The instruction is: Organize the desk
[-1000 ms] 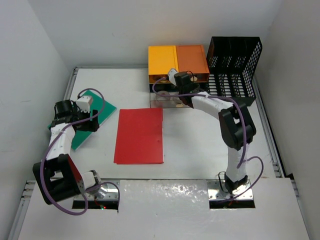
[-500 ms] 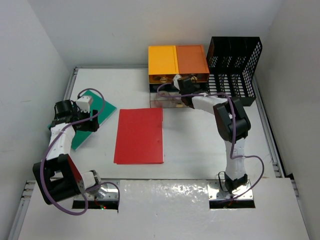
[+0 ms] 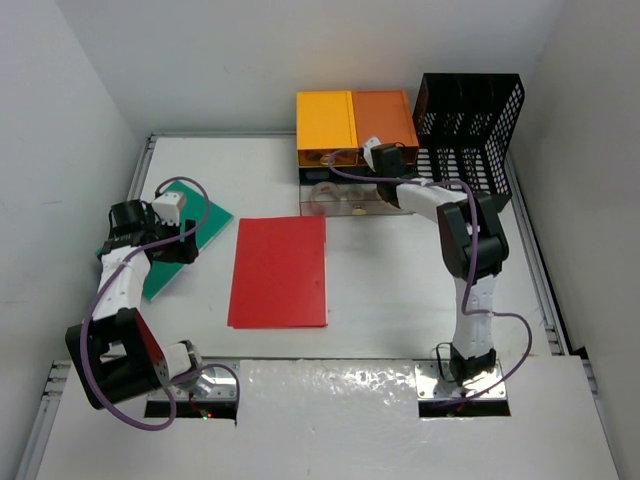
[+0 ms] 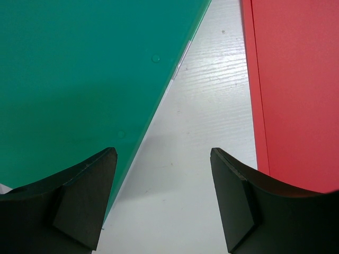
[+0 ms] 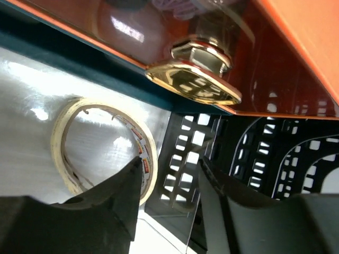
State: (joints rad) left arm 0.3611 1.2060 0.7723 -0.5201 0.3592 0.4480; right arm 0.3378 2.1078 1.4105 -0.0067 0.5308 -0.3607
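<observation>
Beneath both arms I see the desk [image 3: 390,280]; my left gripper [image 4: 162,156] gapes empty over the green folder [image 4: 79,79] edge, my right gripper [image 5: 169,166] parted, empty, near the drawer knob [image 5: 193,84]

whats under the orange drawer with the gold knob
A cream tape roll lies on the shiny surface below the orange drawer. The right claw covers the roll's near edge, and anything further back is hidden.
</observation>
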